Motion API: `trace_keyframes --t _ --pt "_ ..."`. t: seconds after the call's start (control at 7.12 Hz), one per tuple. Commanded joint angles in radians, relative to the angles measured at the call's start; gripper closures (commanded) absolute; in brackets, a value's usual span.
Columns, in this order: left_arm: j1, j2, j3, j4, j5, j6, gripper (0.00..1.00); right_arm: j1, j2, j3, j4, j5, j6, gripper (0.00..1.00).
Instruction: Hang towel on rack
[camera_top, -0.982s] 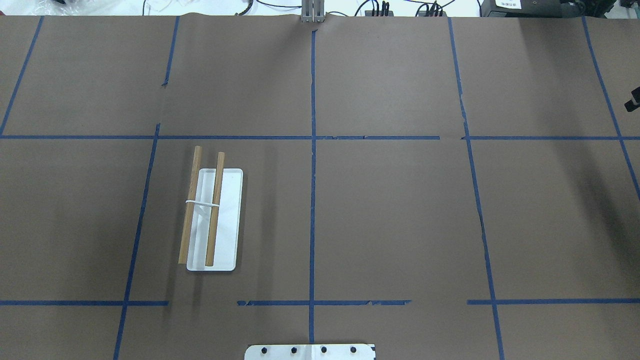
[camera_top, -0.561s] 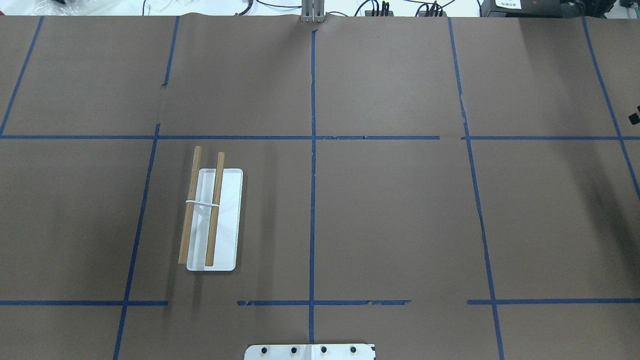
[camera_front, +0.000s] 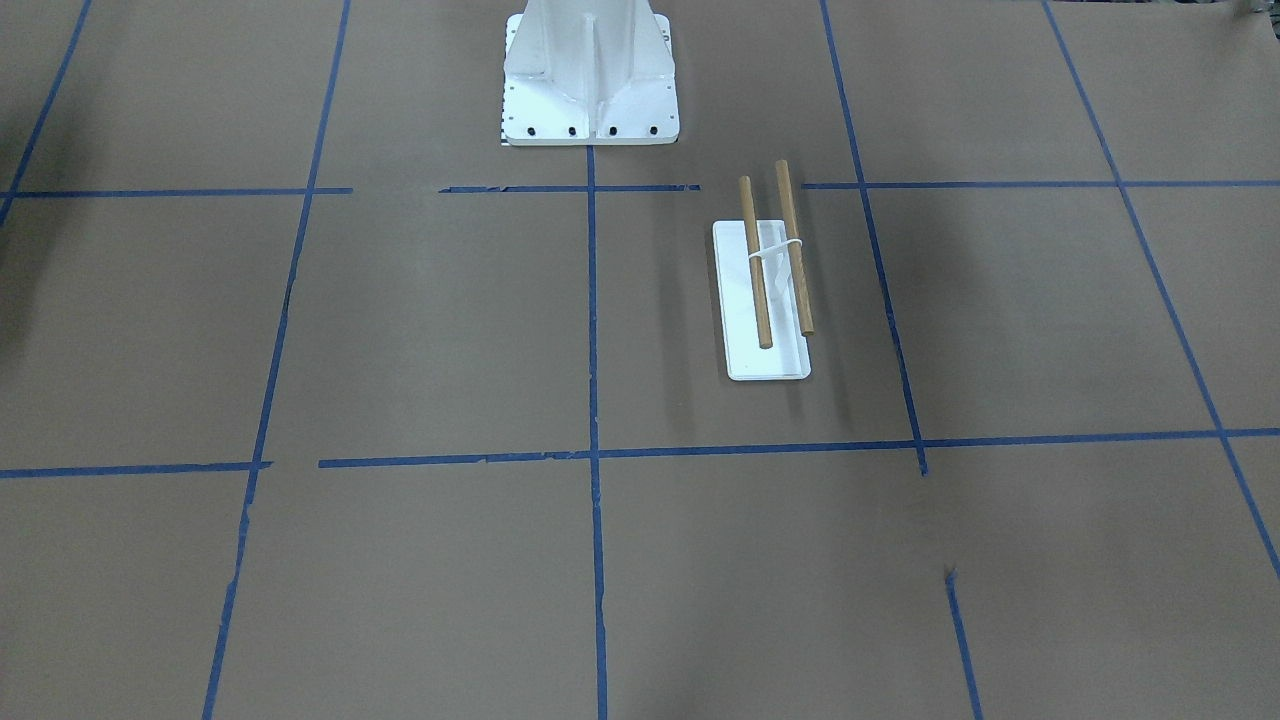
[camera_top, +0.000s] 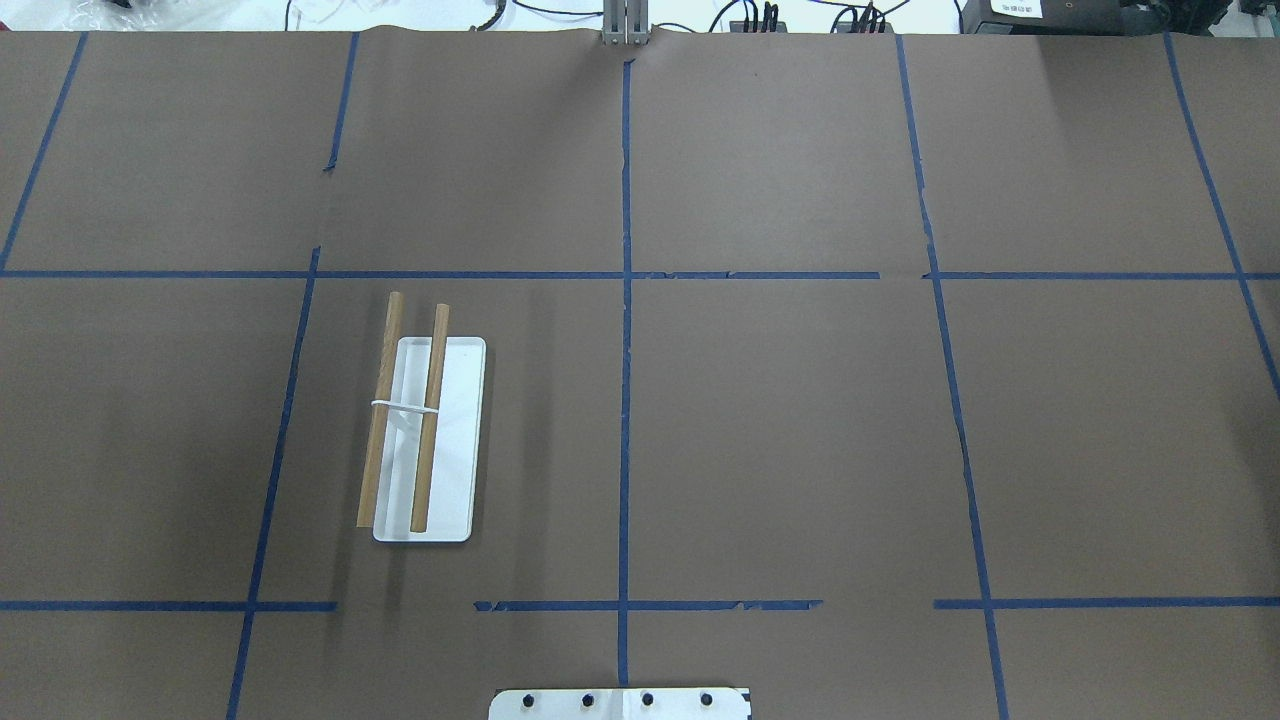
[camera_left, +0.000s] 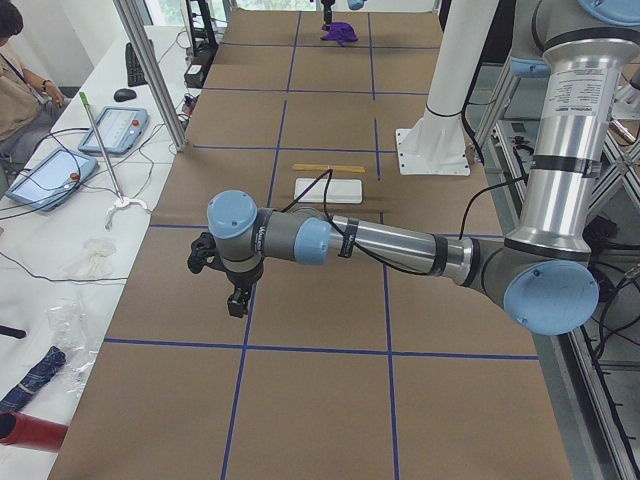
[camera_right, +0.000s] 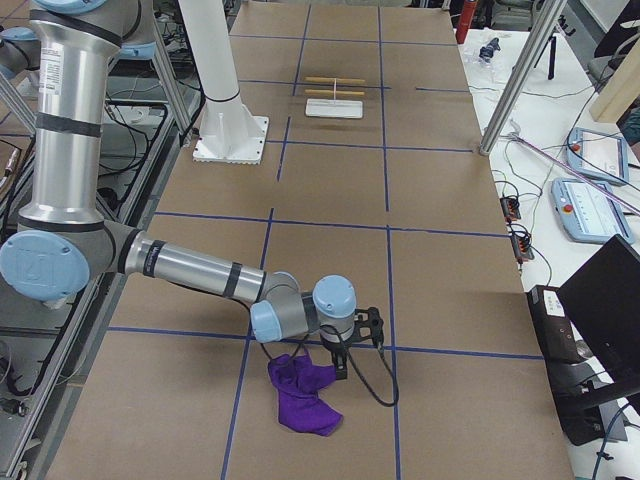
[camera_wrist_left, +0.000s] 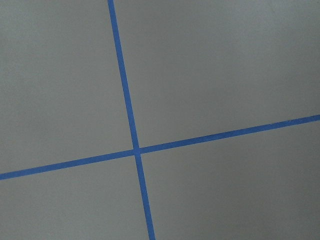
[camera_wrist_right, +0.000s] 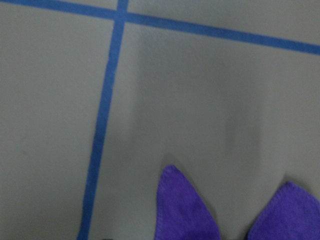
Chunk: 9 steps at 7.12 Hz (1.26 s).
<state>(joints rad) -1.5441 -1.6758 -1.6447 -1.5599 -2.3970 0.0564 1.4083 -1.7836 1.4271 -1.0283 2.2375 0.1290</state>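
Observation:
The rack (camera_top: 425, 440) stands on the table's left half: a flat white base, two parallel wooden rods and a white support. It also shows in the front-facing view (camera_front: 765, 290) and both side views (camera_left: 328, 185) (camera_right: 334, 100). The purple towel (camera_right: 303, 395) lies crumpled far to the right, outside the overhead view; its edge shows in the right wrist view (camera_wrist_right: 190, 210). My right gripper (camera_right: 342, 362) hangs right over the towel; it is open, but I cannot tell whether it is starting to close. My left gripper (camera_left: 237, 300) hovers over bare table far left of the rack; its state cannot be told.
The white pedestal base with bolts (camera_top: 620, 703) stands at the table's near edge (camera_front: 590, 90). Blue tape lines grid the brown paper. A side bench carries tablets (camera_left: 110, 130), cables and a laptop (camera_right: 600, 320). A person (camera_left: 15, 80) sits there.
A dark part of the right arm at the overhead view's right edge has slid out of the frame to the right. The rack has not moved.

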Motion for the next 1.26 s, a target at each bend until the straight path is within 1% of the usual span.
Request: trace_keyframes --t 0.0,0.14,0.28,0.42,0.56,0.84,0.98,1.12 --pt "-0.001 -0.005 -0.012 0.001 -0.001 -0.003 0.00 0.000 -0.088 -0.008 0.005 -0.009 -0.002 0.10" --pt "-0.001 -0.007 -0.023 0.001 -0.001 -0.003 0.00 0.000 -0.095 -0.023 0.004 -0.009 0.003 0.17" --pt "-0.001 -0.007 -0.032 0.003 -0.001 -0.004 0.00 0.000 -0.095 -0.039 0.004 -0.006 0.009 0.43" --pt "-0.004 -0.009 -0.037 0.003 -0.001 -0.004 0.00 0.000 -0.094 -0.045 0.001 -0.004 0.015 0.96" --pt "-0.007 -0.005 -0.052 0.004 0.001 -0.004 0.00 0.000 -0.089 -0.059 0.004 0.004 0.012 1.00" --pt "-0.007 -0.007 -0.053 0.004 -0.001 -0.004 0.00 0.000 -0.086 -0.044 0.005 0.083 0.018 1.00" --pt "-0.007 -0.007 -0.056 0.001 -0.001 -0.003 0.00 0.003 -0.097 0.069 0.002 0.152 0.064 1.00" --pt "-0.007 -0.010 -0.058 0.000 -0.001 0.000 0.00 0.001 -0.109 0.214 -0.010 0.159 0.224 1.00"
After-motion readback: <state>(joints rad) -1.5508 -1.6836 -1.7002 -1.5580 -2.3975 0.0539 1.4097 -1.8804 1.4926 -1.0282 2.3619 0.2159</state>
